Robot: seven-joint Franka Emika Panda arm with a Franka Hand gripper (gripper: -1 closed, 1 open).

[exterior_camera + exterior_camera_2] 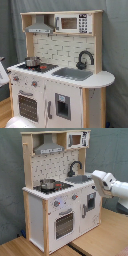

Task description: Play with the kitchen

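Kitchen (60, 203): stands upright on the wooden floor (25, 247), in front of a grey curtain (107, 150).
Pot (47, 183): on the kitchen's stovetop, beside its sink (74, 73).
Gripper (100, 182): out in front of the kitchen, clear of the counter; open or closed, I cannot tell.

A grey curtain (112, 150) hangs behind and above the end effector as backdrop in both exterior views; below it, in the second exterior view, lies a wooden tabletop (107, 235) with a seam
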